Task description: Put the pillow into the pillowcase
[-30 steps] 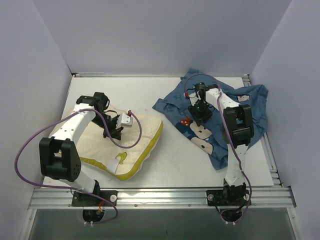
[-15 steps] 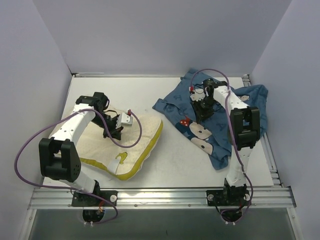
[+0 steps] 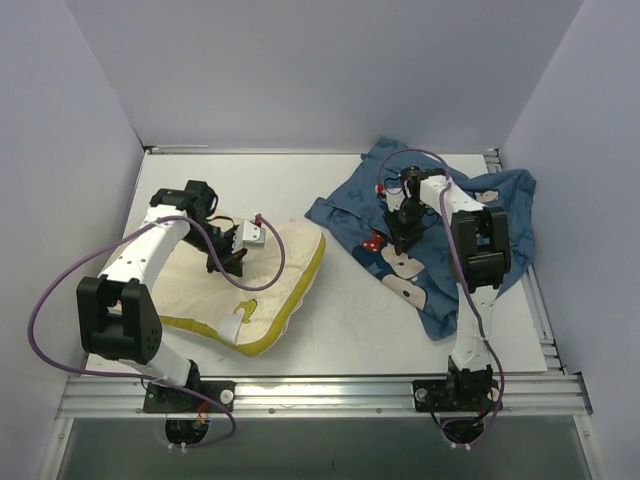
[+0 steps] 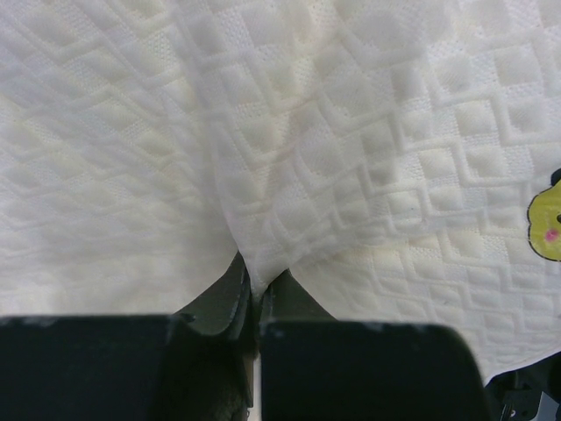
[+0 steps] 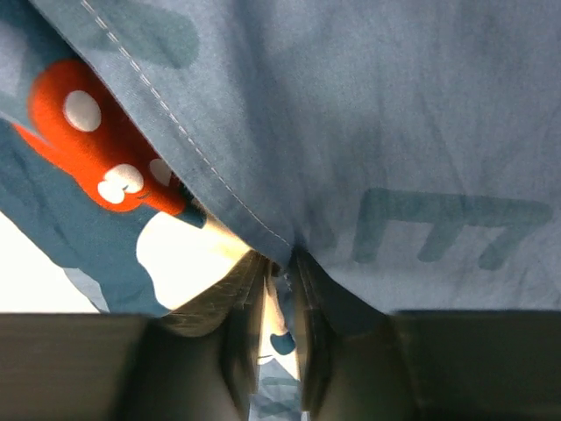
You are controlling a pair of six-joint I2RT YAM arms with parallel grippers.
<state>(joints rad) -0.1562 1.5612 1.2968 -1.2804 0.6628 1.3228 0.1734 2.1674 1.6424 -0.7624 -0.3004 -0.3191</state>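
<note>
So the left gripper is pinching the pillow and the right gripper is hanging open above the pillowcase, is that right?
Not quite. The right gripper is not hanging open: the right wrist view shows it part open, closing on a fold of the pillowcase. The left gripper does pinch the pillow.

The pillow [image 3: 300,255] is laid at 9 o'clock on the tabletop [image 3: 345,305], the pillowcase [image 3: 510,210] crumpled at 3 o'clock. The left claw [image 3: 228,262] is set on the pillow, the right claw [image 3: 403,233] on the pillowcase.
</note>
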